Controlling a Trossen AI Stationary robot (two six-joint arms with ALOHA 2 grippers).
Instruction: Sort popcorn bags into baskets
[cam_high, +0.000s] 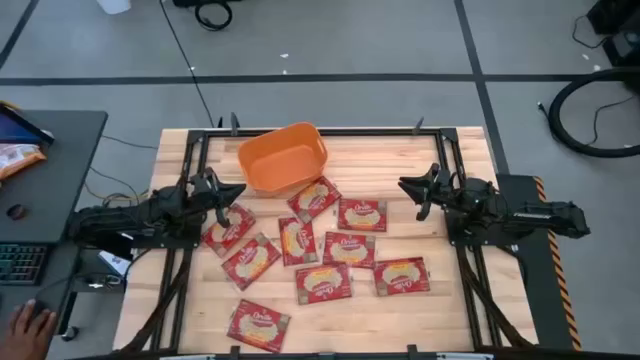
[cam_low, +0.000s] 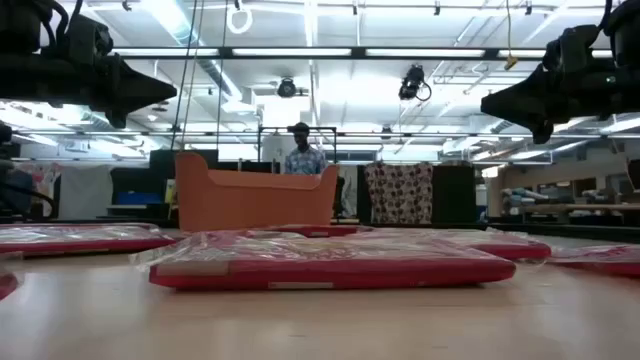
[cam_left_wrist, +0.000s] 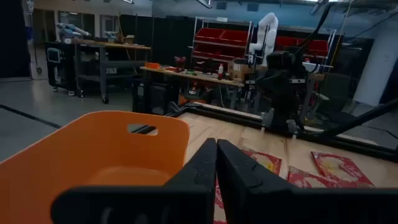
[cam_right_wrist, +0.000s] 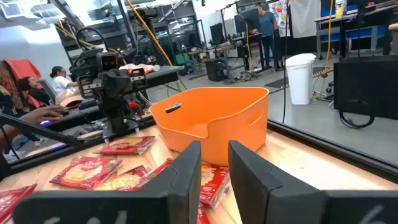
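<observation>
I've got a wooden table (cam_high: 440, 300) w/ black frame, a dark desk (cam_high: 60, 150) at left w/ keyboard (cam_high: 20, 265), a person's hand (cam_high: 25, 325) near it, a white bin (cam_right_wrist: 303, 78) and a standing person (cam_low: 303, 152) in bkgd.

Left arm reaching in from the left, left gripper (cam_high: 234, 190) raised, fingers (cam_left_wrist: 205, 163) pressed together, right arm mirrored from the right, right gripper (cam_high: 406, 184) raised, fingers (cam_right_wrist: 186, 163) slightly parted

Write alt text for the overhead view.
Nine red popcorn bags lie scattered on a wooden table in front of an empty orange basket. The left gripper and right gripper hover at either side, holding nothing.
</observation>
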